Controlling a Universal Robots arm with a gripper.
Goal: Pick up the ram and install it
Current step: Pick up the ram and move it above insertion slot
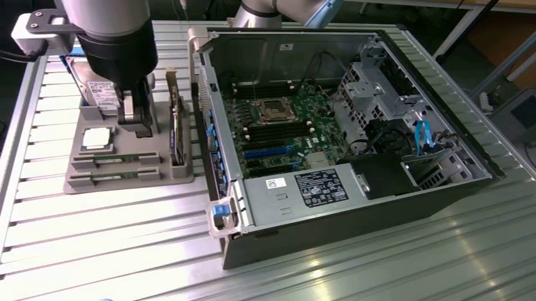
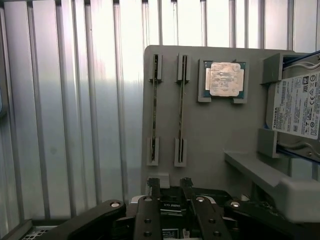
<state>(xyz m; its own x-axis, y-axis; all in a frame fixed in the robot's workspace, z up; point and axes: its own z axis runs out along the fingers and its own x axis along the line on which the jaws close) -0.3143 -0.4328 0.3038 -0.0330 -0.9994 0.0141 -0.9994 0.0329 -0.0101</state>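
Two ram sticks stand on edge in slots of the grey parts tray (image 1: 134,185): one ram stick (image 2: 155,102) and a second ram stick (image 2: 182,100) beside it, also seen in the exterior view as the ram stick (image 1: 113,160) and its neighbour (image 1: 113,178). My gripper (image 1: 138,124) hangs over the tray's middle, between the hard drive and the tall card, short of the sticks' ends. Its fingers (image 2: 153,186) stand apart with nothing between them, so the gripper (image 2: 169,187) is open.
On the tray also lie a silver processor chip (image 2: 226,79), a hard drive (image 2: 299,106) and a tall card on edge (image 1: 176,128). At the exterior view's right stands the open computer case (image 1: 469,188) with its motherboard (image 1: 285,135). Ribbed metal table (image 1: 100,238) all around.
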